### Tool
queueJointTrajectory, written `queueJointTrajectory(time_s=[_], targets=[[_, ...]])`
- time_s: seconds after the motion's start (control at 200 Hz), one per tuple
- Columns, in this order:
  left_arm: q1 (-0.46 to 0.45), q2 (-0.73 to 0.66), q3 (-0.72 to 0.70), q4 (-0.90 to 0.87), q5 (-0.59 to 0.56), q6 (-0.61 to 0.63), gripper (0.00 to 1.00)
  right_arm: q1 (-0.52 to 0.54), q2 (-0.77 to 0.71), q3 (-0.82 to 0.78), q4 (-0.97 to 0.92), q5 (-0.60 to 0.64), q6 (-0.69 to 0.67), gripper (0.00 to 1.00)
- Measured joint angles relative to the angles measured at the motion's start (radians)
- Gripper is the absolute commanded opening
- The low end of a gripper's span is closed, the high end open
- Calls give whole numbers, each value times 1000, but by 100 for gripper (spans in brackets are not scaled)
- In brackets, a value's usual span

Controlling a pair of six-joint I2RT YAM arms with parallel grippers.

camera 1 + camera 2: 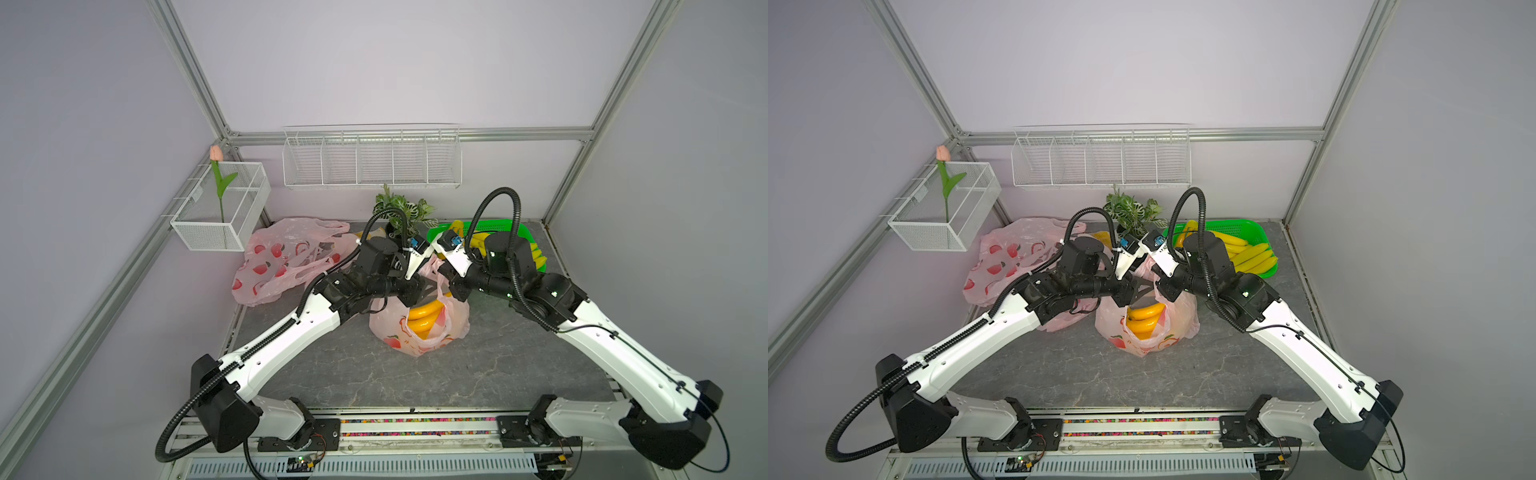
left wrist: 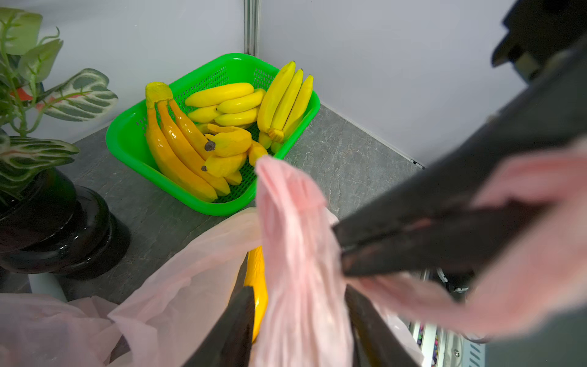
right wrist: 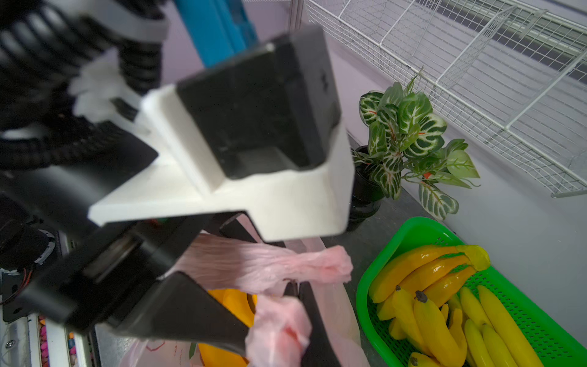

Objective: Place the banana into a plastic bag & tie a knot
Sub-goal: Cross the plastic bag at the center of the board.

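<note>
1. The banana (image 1: 424, 316) was seen already inside the pink bag (image 1: 457, 322), which stood on the desk (image 1: 415, 386) directly beneath both sets of fingers. Loading was judged done and the knot not yet tied.
2. The right fingers (image 2: 413, 241) were pressed together on one handle (image 3: 279, 333) of the bag, with a crumpled wad of plastic pinched between them. This handle was judged to be held up so that the other could be crossed over it.
3. The left fingers (image 2: 235, 330) stood apart. The second handle (image 2: 295, 238) rose loosely between them and past their tips, and no pinch on it could be made out.
4. The two sets of fingers stood close together above the bag's mouth, their tips nearly meeting. This placing was judged to suit wrapping one handle round the other.
5. The banana lay below and between the two sets of fingers, just under the left pair. Whether it was touched by them could not be told.
</note>
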Motion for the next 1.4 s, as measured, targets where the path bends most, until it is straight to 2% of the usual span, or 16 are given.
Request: queueJointTrajectory(time_s=[0.1,0.44,0.705,0.97,1.139,1.284,1.399], targets=[[6,-42,-39,30,1,5,60,1,6,0,1,0,-8,6],[11,-66,-68,91,61,10,65,27,21,0,13,0,-33,6],[13,-5,-55,97,56,1,48,49,28,-2,20,-8,-35,7],[15,-4,-55,108,73,-6,22,47,11,-42,60,-19,-5,16],[16,-4,-62,114,82,2,20,39,-8,-49,68,-3,22,37],[19,-4,-84,151,87,19,20,14,-52,-54,54,-25,50,43],[19,-4,-108,179,103,42,21,-49,-101,-55,53,-67,86,46]])
